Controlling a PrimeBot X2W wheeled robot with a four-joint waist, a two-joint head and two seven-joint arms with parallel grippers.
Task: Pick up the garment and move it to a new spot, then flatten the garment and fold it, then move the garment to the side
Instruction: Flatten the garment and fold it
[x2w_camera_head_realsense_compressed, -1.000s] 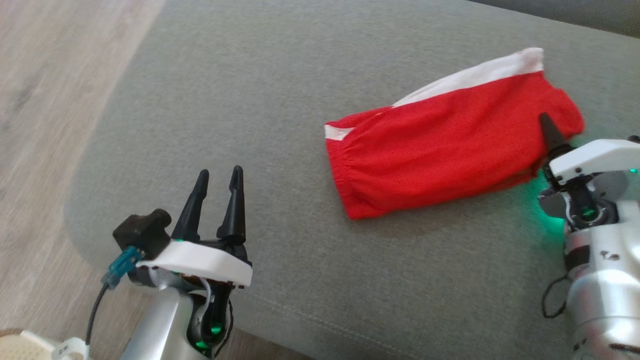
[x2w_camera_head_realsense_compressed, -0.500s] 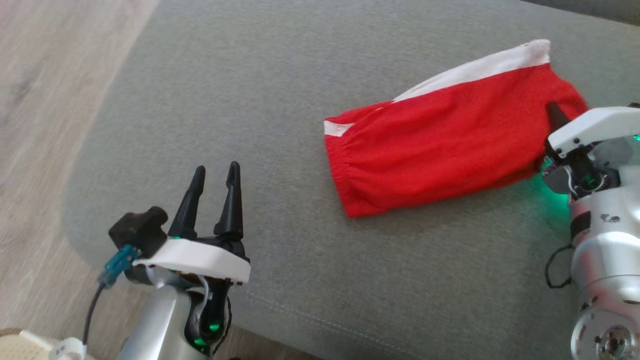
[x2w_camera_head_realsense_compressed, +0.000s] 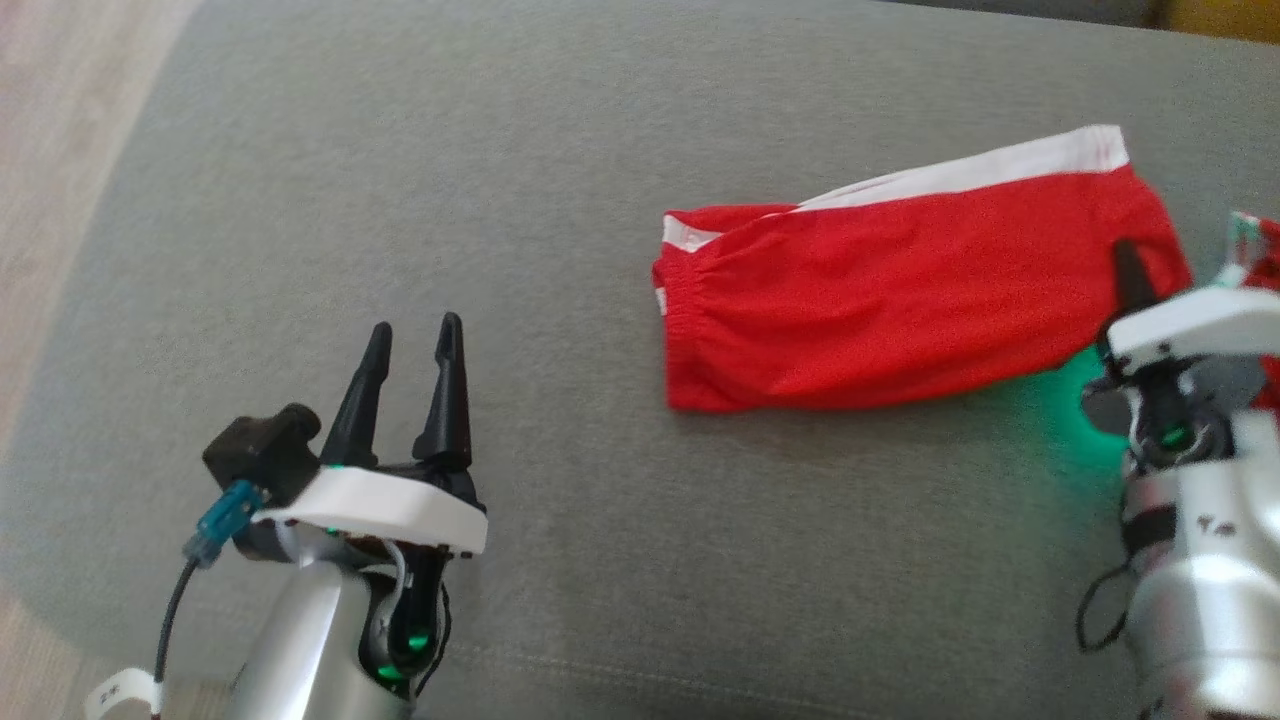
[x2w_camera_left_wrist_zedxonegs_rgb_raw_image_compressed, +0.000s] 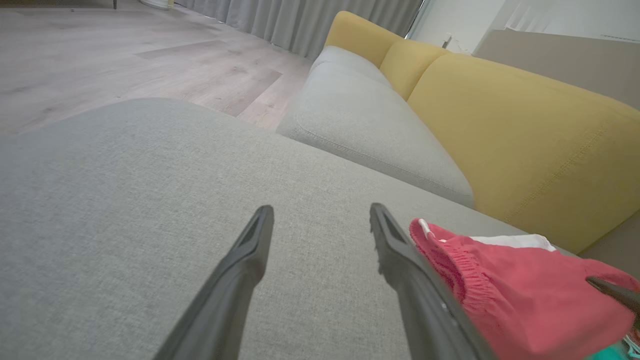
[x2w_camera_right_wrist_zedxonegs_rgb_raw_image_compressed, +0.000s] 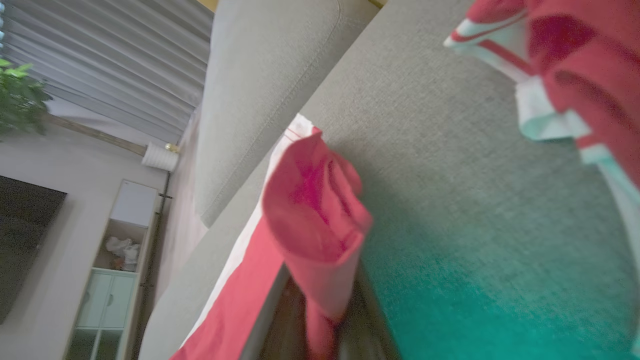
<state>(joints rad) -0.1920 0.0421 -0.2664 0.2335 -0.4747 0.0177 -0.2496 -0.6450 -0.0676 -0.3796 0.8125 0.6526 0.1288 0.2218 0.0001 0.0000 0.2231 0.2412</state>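
Red shorts (x2w_camera_head_realsense_compressed: 900, 290) with a white stripe lie on the grey cushion (x2w_camera_head_realsense_compressed: 500, 150), right of centre. The right gripper (x2w_camera_head_realsense_compressed: 1128, 268) has its 2 fingers closed on the shorts' right end. The left gripper (x2w_camera_head_realsense_compressed: 412, 340), fingers spread and empty, hovers over the cushion's near-left part, well apart from the shorts.
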